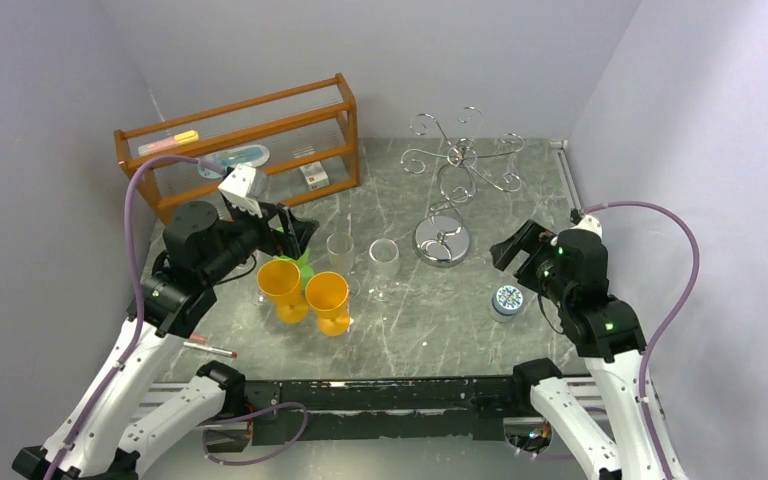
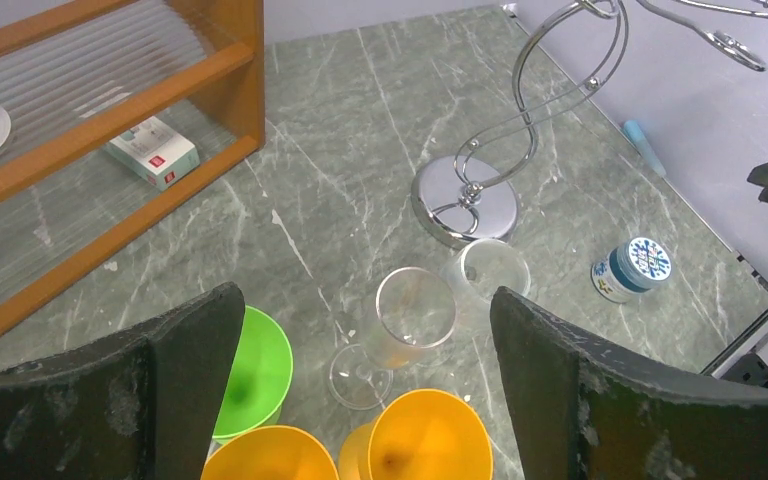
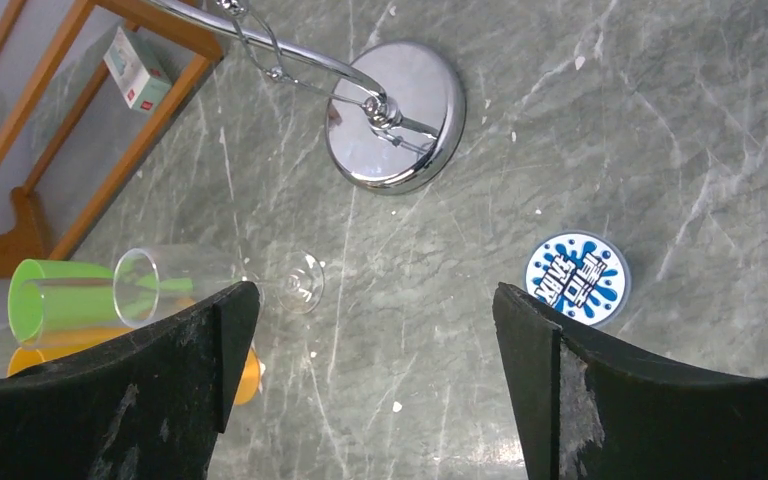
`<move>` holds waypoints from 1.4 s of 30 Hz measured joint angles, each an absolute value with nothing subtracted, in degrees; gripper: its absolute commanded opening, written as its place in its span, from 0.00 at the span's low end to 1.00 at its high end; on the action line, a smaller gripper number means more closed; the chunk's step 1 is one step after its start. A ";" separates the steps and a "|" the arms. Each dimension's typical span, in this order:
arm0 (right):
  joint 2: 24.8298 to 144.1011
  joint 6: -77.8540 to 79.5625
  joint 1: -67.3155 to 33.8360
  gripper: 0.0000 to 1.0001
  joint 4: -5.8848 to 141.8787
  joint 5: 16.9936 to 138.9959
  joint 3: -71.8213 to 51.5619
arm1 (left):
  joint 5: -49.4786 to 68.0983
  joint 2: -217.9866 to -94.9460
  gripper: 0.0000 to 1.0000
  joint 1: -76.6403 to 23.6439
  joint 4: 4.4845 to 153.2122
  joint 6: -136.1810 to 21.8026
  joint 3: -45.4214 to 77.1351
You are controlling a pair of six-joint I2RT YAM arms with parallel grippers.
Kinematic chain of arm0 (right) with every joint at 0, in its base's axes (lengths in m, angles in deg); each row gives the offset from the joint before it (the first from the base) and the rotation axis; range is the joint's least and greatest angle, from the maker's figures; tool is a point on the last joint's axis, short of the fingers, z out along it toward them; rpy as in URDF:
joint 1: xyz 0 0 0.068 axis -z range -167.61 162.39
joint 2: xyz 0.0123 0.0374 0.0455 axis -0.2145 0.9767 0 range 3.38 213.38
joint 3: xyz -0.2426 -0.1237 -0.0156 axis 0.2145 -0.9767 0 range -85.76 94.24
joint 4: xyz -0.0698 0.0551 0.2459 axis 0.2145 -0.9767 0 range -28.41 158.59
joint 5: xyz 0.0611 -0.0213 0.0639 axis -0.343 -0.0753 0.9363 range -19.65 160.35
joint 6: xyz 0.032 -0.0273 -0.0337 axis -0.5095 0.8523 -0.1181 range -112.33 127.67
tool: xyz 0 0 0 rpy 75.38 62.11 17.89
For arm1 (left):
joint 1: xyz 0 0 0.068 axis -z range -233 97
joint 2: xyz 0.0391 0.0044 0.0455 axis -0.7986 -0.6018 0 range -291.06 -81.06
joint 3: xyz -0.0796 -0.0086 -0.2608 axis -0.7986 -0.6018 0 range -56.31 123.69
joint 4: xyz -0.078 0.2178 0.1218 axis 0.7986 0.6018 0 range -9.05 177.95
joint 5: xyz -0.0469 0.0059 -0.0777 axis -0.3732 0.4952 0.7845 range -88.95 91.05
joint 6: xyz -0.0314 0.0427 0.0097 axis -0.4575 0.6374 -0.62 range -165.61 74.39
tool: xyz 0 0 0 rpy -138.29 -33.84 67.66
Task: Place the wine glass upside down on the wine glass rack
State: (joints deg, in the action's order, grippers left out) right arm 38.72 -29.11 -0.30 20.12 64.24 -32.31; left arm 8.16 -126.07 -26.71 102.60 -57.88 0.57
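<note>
The wine glass (image 1: 340,249) stood upright on the marble tabletop (image 1: 415,325), with a second clear glass (image 1: 384,262) just beside it, nearer the wine glass rack (image 1: 441,243). The left gripper (image 1: 300,234) hung near it, jaws released and empty — the right gripper (image 1: 512,250) likewise.

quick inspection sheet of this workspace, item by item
surface: grey marbled table, white specks
job's things: wine glass rack standing, nothing hung; wine glasses, three, clear, upright before its base
clutter: two orange cups, green cup, blue-white tin, wooden shelf, red pen
end effectors: left end effector open over glasses and cups; right end effector open, empty, near the tin
cables: purple cables, one along each arm
surroundings: plain grey walls
</note>
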 measured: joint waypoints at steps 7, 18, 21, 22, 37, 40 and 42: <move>39.74 -29.21 -0.30 0.93 21.68 65.08 -33.84 | 8.99 -126.93 0.97 -26.71 100.79 -57.95 -0.15; 39.20 -29.06 -0.30 0.84 26.70 70.61 -38.08 | 14.94 -127.93 0.83 -26.71 99.19 -58.65 -1.94; 38.80 -29.13 -0.30 0.73 29.83 74.69 -41.49 | 18.17 -129.44 0.69 -26.69 98.27 -59.96 -2.38; 38.78 -29.21 -0.30 0.71 30.90 76.18 -42.78 | 18.83 -130.23 0.65 -26.52 98.19 -60.55 -2.42; 39.90 -32.14 -0.30 0.70 41.46 85.40 -52.27 | 8.14 -143.58 0.56 -6.28 99.96 -63.15 3.02; 40.40 -32.41 -0.30 0.70 42.44 85.45 -52.92 | 3.14 -147.01 0.55 -0.29 100.13 -62.28 5.73; 40.68 -32.65 -0.30 0.70 42.68 85.40 -53.32 | -0.36 -149.90 0.55 2.95 100.50 -61.58 7.54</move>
State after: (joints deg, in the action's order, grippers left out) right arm 40.68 -32.65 -0.30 42.68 85.40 -53.32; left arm -0.36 -149.90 2.95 100.50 -61.58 7.54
